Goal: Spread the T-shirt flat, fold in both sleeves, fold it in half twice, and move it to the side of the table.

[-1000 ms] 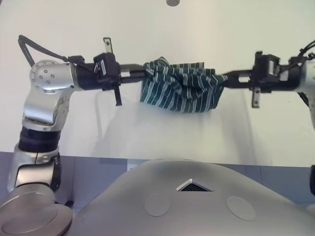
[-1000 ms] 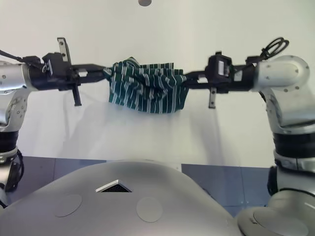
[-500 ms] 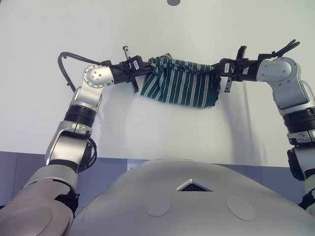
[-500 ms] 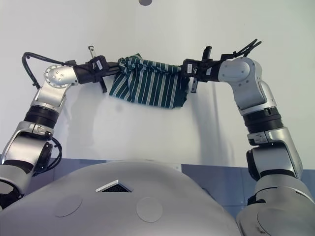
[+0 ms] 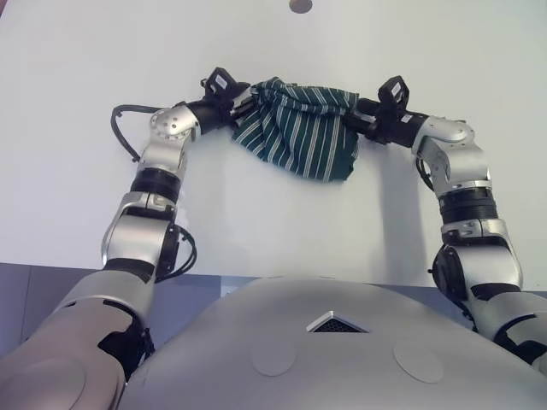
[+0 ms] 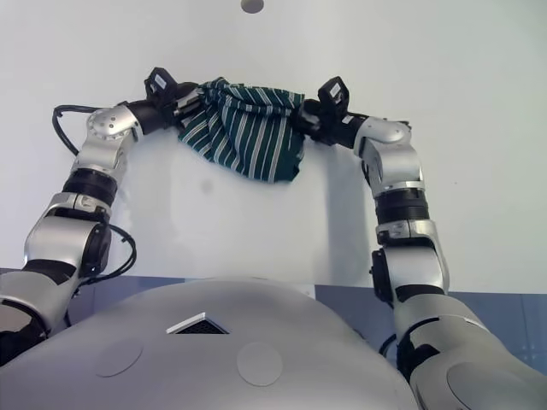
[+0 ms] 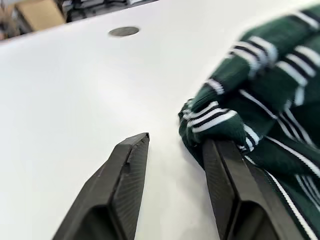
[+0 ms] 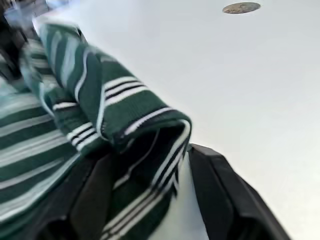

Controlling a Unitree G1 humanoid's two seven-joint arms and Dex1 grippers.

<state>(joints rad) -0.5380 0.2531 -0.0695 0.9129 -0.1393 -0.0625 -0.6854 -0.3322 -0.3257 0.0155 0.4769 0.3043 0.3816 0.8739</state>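
So here's what we've got: the T-shirt [image 5: 299, 137] is a soft knit, dark green with thin white stripes. It's bunched into a rumpled, roughly triangular heap on the far middle of the smooth white table [image 5: 256, 222], strung between the two arms. The ribbed hems are rolled into thick little folds.

The left gripper [image 7: 175, 141] is spread open. Its black fingers [image 7: 122, 185] are wedge-shaped with finely ridged pads, and we see bare tabletop in the gap. One finger touches a knotted wad of cloth that sits on its tip.

The right gripper [image 8: 147, 156] looks spread too, with a rolled cuff lying loosely between its glossy black fingers.

A small flat grey disc [image 5: 300, 5] is set into the table beyond the shirt.
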